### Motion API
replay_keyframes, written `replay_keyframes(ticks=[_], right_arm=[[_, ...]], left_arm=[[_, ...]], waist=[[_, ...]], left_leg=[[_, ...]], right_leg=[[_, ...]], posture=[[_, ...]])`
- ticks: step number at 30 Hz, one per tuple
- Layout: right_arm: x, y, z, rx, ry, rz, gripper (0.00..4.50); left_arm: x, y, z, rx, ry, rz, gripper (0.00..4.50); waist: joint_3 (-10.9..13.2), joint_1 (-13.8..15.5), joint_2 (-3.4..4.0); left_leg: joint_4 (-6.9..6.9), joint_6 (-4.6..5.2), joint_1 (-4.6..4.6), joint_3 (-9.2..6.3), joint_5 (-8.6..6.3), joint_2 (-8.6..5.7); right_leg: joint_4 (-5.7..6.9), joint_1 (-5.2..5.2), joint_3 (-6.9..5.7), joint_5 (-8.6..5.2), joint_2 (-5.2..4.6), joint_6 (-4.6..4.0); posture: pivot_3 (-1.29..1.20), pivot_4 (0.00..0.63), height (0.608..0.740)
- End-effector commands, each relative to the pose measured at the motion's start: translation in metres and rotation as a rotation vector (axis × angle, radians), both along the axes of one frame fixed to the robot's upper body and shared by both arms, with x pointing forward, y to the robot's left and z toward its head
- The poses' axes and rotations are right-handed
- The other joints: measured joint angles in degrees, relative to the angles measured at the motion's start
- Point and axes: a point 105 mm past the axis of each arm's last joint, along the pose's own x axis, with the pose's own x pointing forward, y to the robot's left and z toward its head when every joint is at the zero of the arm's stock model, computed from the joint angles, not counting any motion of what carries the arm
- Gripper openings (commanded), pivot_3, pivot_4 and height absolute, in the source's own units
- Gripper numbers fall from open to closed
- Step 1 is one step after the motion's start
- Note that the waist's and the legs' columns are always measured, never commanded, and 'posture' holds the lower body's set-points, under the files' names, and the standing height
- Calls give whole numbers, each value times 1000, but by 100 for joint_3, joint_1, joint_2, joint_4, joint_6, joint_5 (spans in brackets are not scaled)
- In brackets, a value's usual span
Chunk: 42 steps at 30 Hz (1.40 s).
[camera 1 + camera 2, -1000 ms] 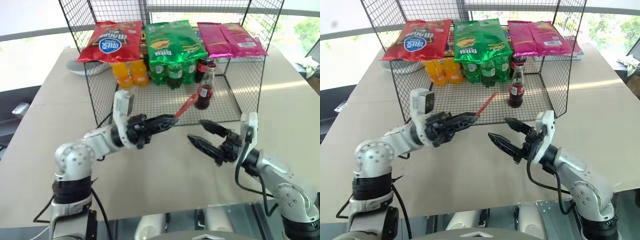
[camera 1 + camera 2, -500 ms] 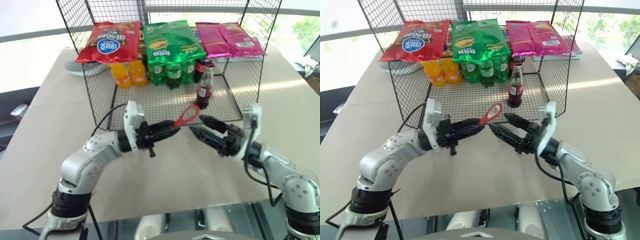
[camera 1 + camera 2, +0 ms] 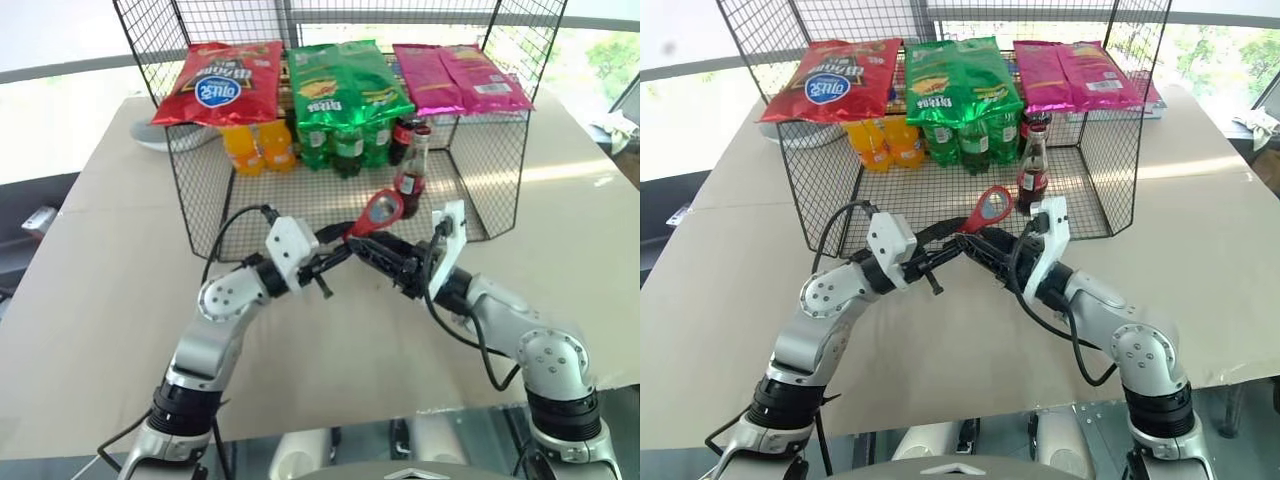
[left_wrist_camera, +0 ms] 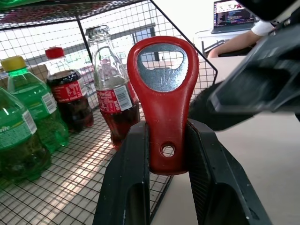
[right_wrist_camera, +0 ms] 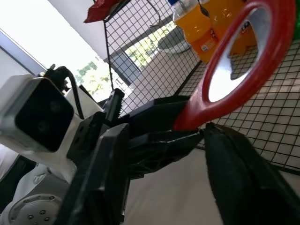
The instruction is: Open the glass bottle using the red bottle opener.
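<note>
My left gripper (image 4: 165, 154) pinches the red bottle opener (image 4: 163, 101) by its handle, ring head up. My right gripper (image 3: 372, 248) meets it there, fingers (image 5: 234, 159) parted around the handle. Just beyond the opener, inside the wire basket (image 3: 500, 170), stands the glass bottle (image 3: 411, 178).

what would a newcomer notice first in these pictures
The red bottle opener, pinched by its handle in the left gripper and raised in mid-air, with the right gripper closing in beside it. Just behind, the glass bottle stands upright at the front of a wire basket, with green and orange soda bottles further back and bright snack bags on top.
</note>
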Motion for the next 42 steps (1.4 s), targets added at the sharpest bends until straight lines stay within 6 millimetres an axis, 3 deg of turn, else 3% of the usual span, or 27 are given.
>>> replay_keyframes(ticks=[1, 10, 15, 19, 21, 25, 28, 31, 34, 38, 42], right_arm=[[0, 5, 10, 20, -27, 3, 2372], [4, 3, 15, 42, -23, -19, 2372], [2, 5, 13, 44, -13, -3, 82], [1, 5, 12, 35, -11, 10, 82], [2, 5, 11, 30, -12, 12, 82], [4, 2, 10, 8, -21, 13, 0], [4, -5, 5, -51, -30, 42, 0], [-2, -7, -1, -129, -51, 116, 0], [-12, -8, -6, -200, -80, 203, 0], [-29, -2, -19, -352, -144, 380, 0], [-32, 3, -18, -368, -180, 439, 0]], left_arm=[[-6, 0, 6, 1, -60, -4, 516], [-8, 4, -1, 15, -56, -11, 516], [-9, 4, 0, 12, -62, -11, 516], [-7, 5, 1, 7, -68, 4, 516], [-9, 5, 0, -23, 14, -53, 516], [-28, 9, 3, -91, 164, -207, 2364], [-39, 30, 9, -154, 322, -284, 3630], [-37, 50, 24, -232, 422, -301, 3630], [-33, 57, 34, -239, 451, -310, 3630], [-30, 40, 38, -183, 532, -389, 3630], [-32, 28, 38, -162, 562, -440, 3630]], waist=[[0, -3, 0], [0, 0, 0], [1, -5, 1], [1, -6, 2], [1, -7, 2], [2, -25, 4], [4, -83, 4], [5, -97, 5], [5, -94, 5], [7, -104, 2], [7, -146, 0]], left_leg=[[0, 0, 0, 0, 0, 0], [0, 5, 2, -1, -3, 0], [0, 6, 2, -1, -3, 1], [0, 6, 2, -3, -4, 2], [0, 7, 2, -3, -4, 2], [0, 7, 2, -4, -4, 3], [0, 7, 2, -4, -4, 4], [0, 7, 2, -11, -4, 5], [1, 8, 2, -17, -4, 3], [3, 8, 1, -15, -4, 0], [2, 8, 0, -14, -4, 0]], right_leg=[[0, 0, 0, 0, 1, 0], [4, 0, 0, 0, 24, 0], [4, 0, -1, 0, 25, 0], [4, 0, -2, 0, 27, 0], [4, 0, -2, 0, 27, 0], [5, 0, -3, 0, 29, 0], [3, 0, -2, -1, 28, 0], [3, 0, -10, -1, 30, 0], [3, 3, -18, -1, 31, 1], [2, 4, -15, -1, 34, 1], [1, 2, -13, -1, 35, 1]], posture=[[0, 150, 740], [0, 150, 740], [0, 150, 740], [0, 150, 740], [0, 150, 740], [0, 150, 740], [0, 150, 740], [0, 150, 740], [0, 150, 740], [0, 150, 740], [0, 150, 740]])
